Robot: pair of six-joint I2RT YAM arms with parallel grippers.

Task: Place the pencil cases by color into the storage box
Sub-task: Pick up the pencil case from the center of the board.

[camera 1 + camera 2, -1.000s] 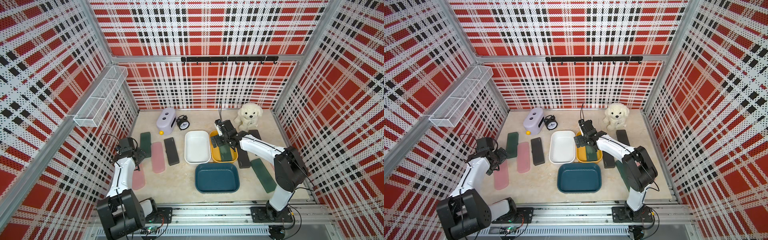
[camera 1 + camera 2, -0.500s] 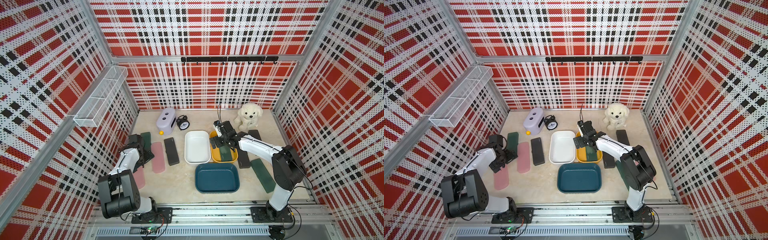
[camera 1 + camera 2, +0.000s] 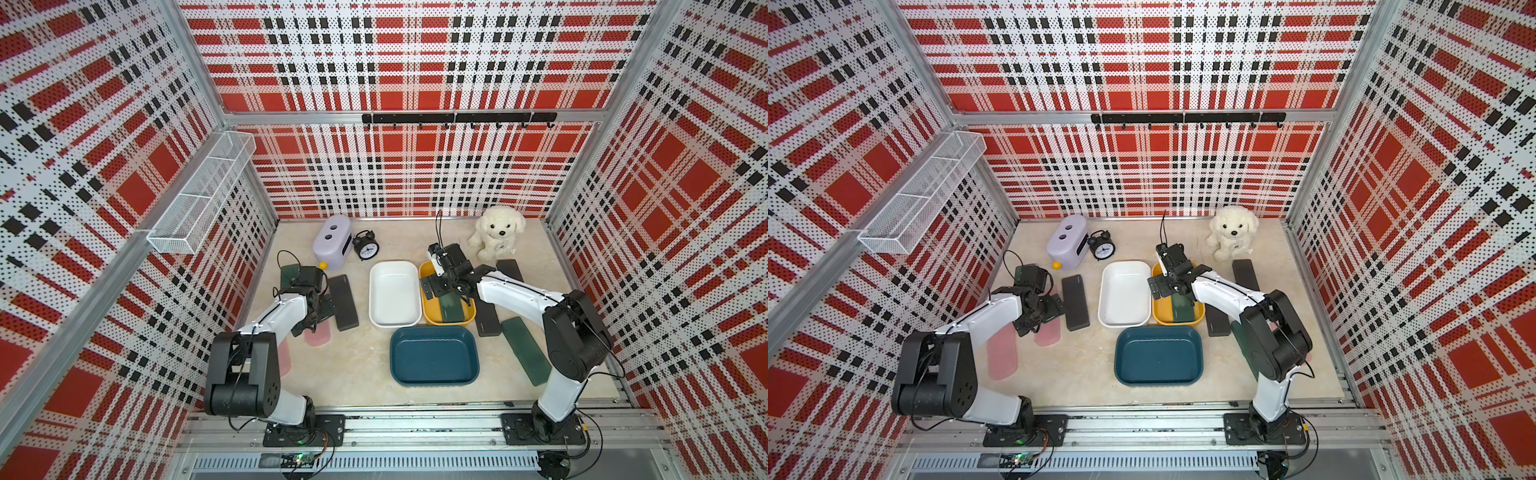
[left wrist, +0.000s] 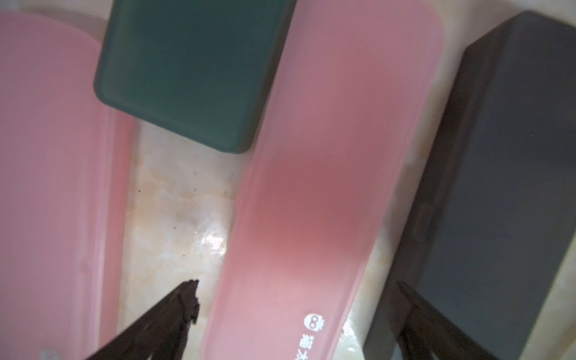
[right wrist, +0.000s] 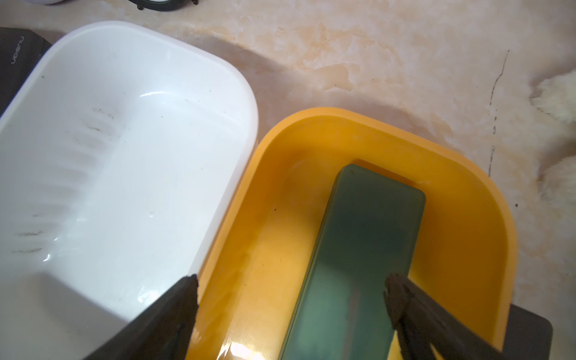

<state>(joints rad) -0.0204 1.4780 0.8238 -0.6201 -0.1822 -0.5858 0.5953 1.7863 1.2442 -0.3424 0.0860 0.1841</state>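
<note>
Left gripper [image 4: 299,290] is released, jaws spread wide and grasping nothing. Its fingers [image 4: 184,299] straddle one end of a pale pink pencil case [image 4: 327,187] lying flat on the table [image 4: 174,202], with bare table showing between one finger and the case. Close alongside on the table lie a second pink case [image 4: 53,187], a dark green case [image 4: 187,68] and a black case [image 4: 514,156], all to the left of the bins. Right gripper [image 5: 291,280] is likewise released and carries nothing, poised over the yellow bin [image 5: 467,174]. A binned green case [image 5: 358,265] rests on that bin's floor, on the side away from the white bin [image 5: 218,71], which stands just beside the yellow one. The blue bin [image 3: 434,357] sits in front of both. In a top view, a second black case [image 3: 486,318], a third black case [image 3: 510,270] and a third green case [image 3: 525,349] lie on the table right of the yellow bin.
</note>
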